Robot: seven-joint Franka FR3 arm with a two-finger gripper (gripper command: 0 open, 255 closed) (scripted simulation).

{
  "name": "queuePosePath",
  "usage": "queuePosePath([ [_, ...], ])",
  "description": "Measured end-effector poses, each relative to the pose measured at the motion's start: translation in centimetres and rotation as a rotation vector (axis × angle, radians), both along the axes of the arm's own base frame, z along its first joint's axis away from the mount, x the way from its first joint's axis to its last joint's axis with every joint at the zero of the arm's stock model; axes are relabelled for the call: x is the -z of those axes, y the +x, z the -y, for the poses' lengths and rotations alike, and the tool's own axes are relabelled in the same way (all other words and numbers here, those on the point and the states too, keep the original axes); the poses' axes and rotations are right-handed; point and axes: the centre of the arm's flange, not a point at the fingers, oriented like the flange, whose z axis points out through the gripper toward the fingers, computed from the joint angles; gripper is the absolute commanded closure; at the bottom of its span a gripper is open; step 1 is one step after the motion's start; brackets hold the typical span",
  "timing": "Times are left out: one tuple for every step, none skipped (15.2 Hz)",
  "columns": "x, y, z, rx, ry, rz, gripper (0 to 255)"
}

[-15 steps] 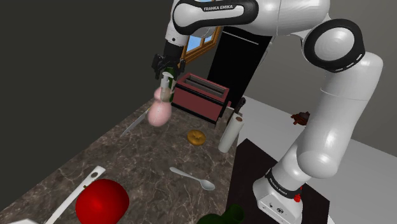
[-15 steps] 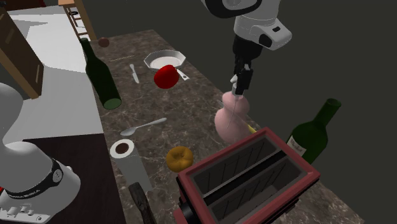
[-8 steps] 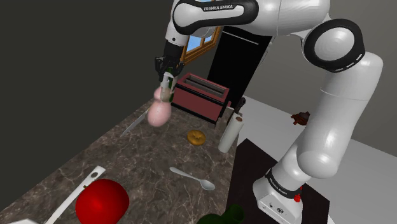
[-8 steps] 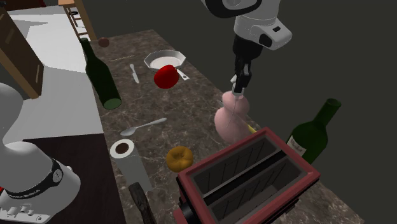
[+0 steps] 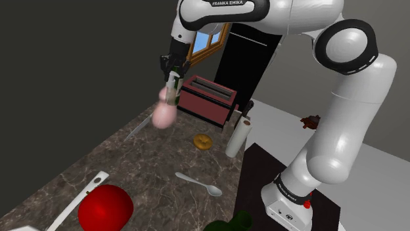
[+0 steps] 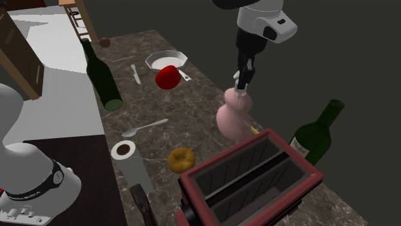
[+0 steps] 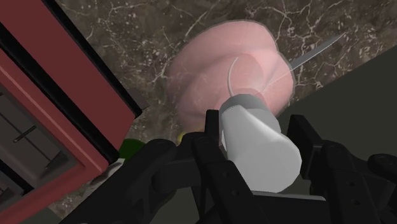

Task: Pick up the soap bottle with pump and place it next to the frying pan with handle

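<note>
Dark marble counter (image 5: 151,164) runs long and narrow, with open stone between the red toaster (image 5: 209,98) and the frying pan (image 6: 168,60) at the far end. The black gripper (image 6: 243,82) pinches the white pump of the pink soap bottle (image 6: 232,119), which is upright just beside the toaster, near the wall-side edge (base touching or not, I cannot tell). The second exterior view shows a green wine bottle (image 6: 315,135) past the toaster; the wrist view shows a knife (image 7: 315,51) beyond the soap.

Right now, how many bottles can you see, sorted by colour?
Green bottles: 2
Pink soap bottle: 1
Total: 3
</note>
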Motion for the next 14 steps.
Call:
queuePosePath([
  [-0.6,0.0,0.1,0.0,0.0,0.0,255],
  [-1.0,0.0,0.1,0.0,0.0,0.0,255],
  [-1.4,0.1,0.1,0.0,0.0,0.0,255],
  [-2.0,0.0,0.1,0.0,0.0,0.0,255],
  [-2.5,0.0,0.2,0.0,0.0,0.0,255],
  [-3.1,0.0,0.2,0.0,0.0,0.0,255],
  [-3.6,0.0,0.1,0.0,0.0,0.0,255],
  [-4.2,-0.1,0.0,0.0,0.0,0.0,255],
  [-4.7,-0.1,0.1,0.0,0.0,0.0,255],
  [-5.2,-0.1,0.1,0.0,0.0,0.0,255],
  [-5.7,-0.1,0.1,0.0,0.0,0.0,255],
  [-6.3,-0.1,0.0,0.0,0.0,0.0,255],
  [-6.9,0.0,0.0,0.0,0.0,0.0,255],
  [-7.4,0.0,0.1,0.0,0.0,0.0,255],
])
